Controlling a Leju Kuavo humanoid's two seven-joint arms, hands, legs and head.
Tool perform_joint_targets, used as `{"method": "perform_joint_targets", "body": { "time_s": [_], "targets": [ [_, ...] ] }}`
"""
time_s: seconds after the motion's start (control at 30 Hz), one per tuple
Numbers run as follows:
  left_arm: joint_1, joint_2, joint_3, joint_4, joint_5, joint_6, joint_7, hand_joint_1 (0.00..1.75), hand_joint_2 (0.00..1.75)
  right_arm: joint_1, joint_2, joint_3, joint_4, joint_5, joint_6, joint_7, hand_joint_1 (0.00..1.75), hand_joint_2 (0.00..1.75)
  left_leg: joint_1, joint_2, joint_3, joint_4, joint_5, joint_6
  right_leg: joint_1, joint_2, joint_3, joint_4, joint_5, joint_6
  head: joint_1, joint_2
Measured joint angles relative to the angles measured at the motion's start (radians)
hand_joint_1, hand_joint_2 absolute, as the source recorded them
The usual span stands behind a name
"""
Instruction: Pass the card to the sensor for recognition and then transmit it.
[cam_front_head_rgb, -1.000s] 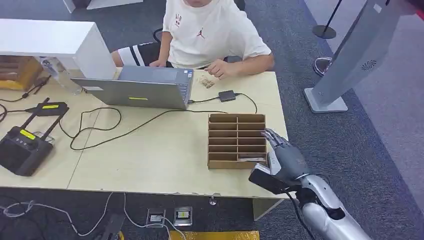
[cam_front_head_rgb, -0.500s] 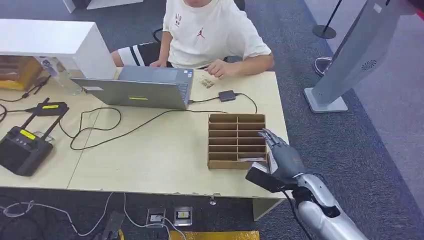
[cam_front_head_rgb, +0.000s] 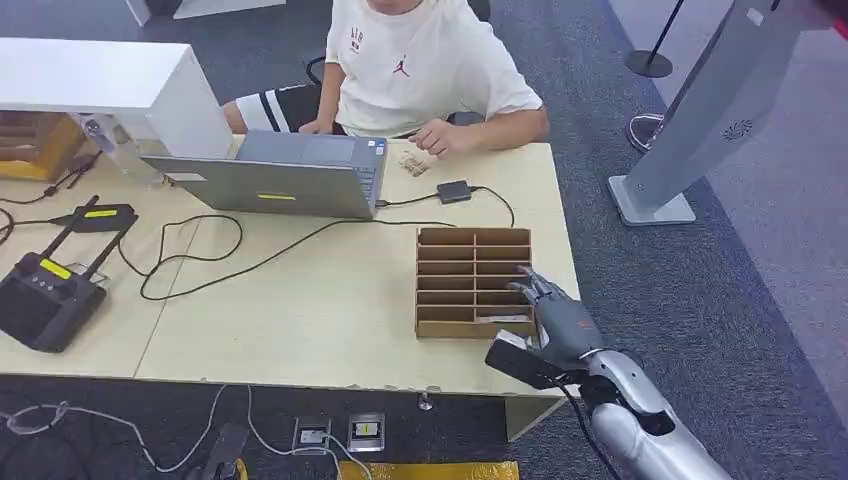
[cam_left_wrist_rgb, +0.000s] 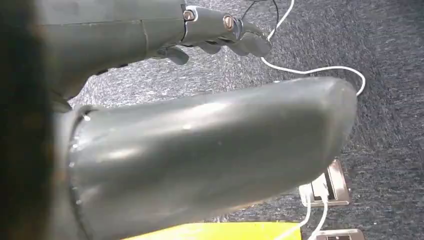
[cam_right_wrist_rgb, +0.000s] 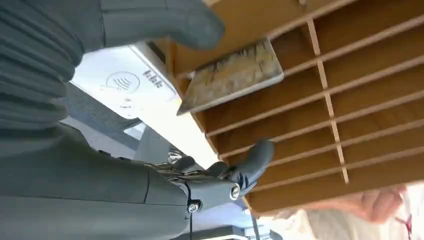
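Lying in the nearest right-hand slot of the wooden rack (cam_front_head_rgb: 473, 281), the card (cam_front_head_rgb: 503, 319) rests tilted against a divider. Just beside it the right hand (cam_front_head_rgb: 557, 318) hovers with fingers (cam_right_wrist_rgb: 252, 162) spread, holding nothing. Left hand (cam_left_wrist_rgb: 200, 145): fingers loosely curled, empty. Rack sits on the bench (cam_front_head_rgb: 320, 310).

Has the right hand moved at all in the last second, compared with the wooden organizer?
Yes. In the head view the right hand has moved down and slightly in toward the wooden organizer, its fingertips now over the right-hand slots.
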Motion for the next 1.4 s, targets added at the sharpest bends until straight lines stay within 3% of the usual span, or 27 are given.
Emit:
{"method": "perform_joint_targets", "body": {
  "time_s": [0.17, 0.53, 0.7, 0.87, 1.0, 1.23, 1.4],
  "targets": [
    [0.000, 0.000, 0.000, 0.000, 0.001, 0.001, 0.005, 0.00, 0.00, -0.008, -0.001, 0.010, 0.000, 0.007, 0.053, 0.024, 1.75, 1.75, 0.000, 0.000, 0.000, 0.000, 0.000, 0.000, 0.000, 0.000, 0.000, 0.000, 0.000, 0.000, 0.000, 0.000],
    [0.003, 0.000, 0.000, 0.000, 0.004, 0.002, 0.005, 0.00, 0.00, -0.033, 0.000, 0.022, 0.000, 0.010, 0.069, 0.027, 1.75, 1.75, 0.000, 0.000, 0.000, 0.000, 0.000, 0.000, 0.000, 0.000, 0.000, 0.000, 0.000, 0.000, 0.000, 0.000],
    [0.005, 0.000, 0.000, 0.000, 0.004, 0.003, 0.005, 0.00, 0.00, -0.041, 0.003, 0.022, 0.004, 0.034, 0.039, 0.024, 1.75, 1.75, 0.000, 0.000, 0.000, 0.000, 0.000, 0.000, 0.000, 0.000, 0.000, 0.000, 0.000, 0.000, 0.000, 0.000],
    [0.007, 0.000, 0.000, 0.000, 0.005, 0.009, 0.001, 0.00, 0.00, -0.064, 0.013, 0.015, 0.006, 0.063, -0.039, 0.025, 1.75, 1.75, 0.000, 0.000, 0.000, 0.000, 0.000, 0.000, 0.000, 0.000, 0.000, 0.000, 0.000, 0.000, 0.000, 0.000],
    [0.013, -0.002, 0.001, 0.000, 0.015, 0.025, -0.013, 0.00, 0.00, -0.113, 0.020, -0.023, 0.006, 0.084, -0.093, 0.018, 1.75, 1.75, 0.000, 0.000, 0.000, 0.000, 0.000, 0.000, 0.000, 0.000, 0.000, 0.000, 0.000, 0.000, 0.000, 0.000],
    [0.014, -0.010, 0.001, 0.000, 0.010, 0.026, -0.017, 0.00, 0.00, -0.274, 0.026, -0.147, 0.010, 0.113, -0.096, -0.056, 1.75, 1.75, 0.000, 0.000, 0.000, 0.000, 0.001, 0.001, 0.000, 0.000, 0.000, 0.000, 0.001, 0.000, 0.000, 0.000],
    [0.015, -0.011, 0.001, 0.000, 0.008, 0.026, -0.017, 0.00, 0.00, -0.298, 0.036, -0.190, 0.015, 0.116, -0.098, -0.066, 1.75, 1.75, 0.000, 0.000, 0.000, 0.000, 0.001, 0.001, 0.000, 0.000, 0.000, 0.000, 0.001, 0.000, 0.000, 0.000]
  ]
}}
